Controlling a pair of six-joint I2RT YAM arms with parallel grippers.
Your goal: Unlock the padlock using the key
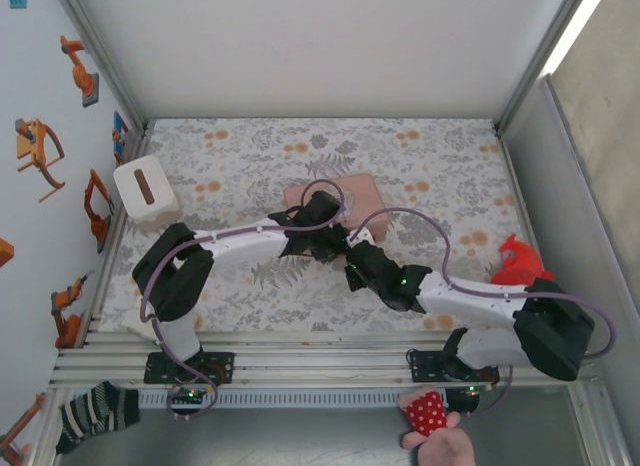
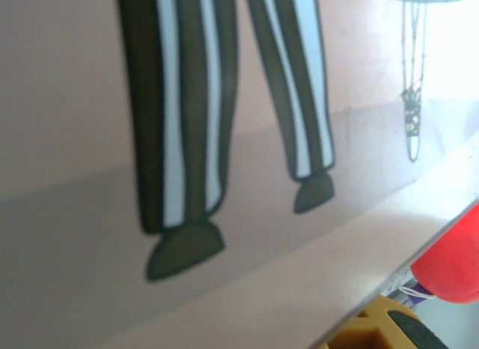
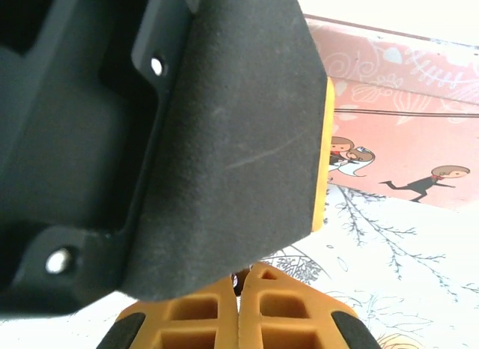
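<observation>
Both arms reach in over the floral-clothed bench (image 1: 250,151) and meet at the near edge of the pink box (image 1: 352,196), which lies flat around the middle of the bench. The left pincer (image 1: 322,234) sits over the box's near left part. Its wrist camera is so close that the printed striped trouser legs (image 2: 187,117) spread across the lid, with 1 orange finger (image 2: 378,332) at the bottom edge. Whether its fingers are apart or together I cannot tell.

The right pincer (image 1: 352,264) is just near and right of it, almost touching. In its own wrist view its 2 orange fingers (image 3: 239,285) are pressed together, with a small dark bit at the seam, too small to name. A large black housing (image 3: 150,139) blocks the space ahead of them.

Where the padlock lies I cannot tell.

A white box (image 1: 145,191) stands at the far left.
</observation>
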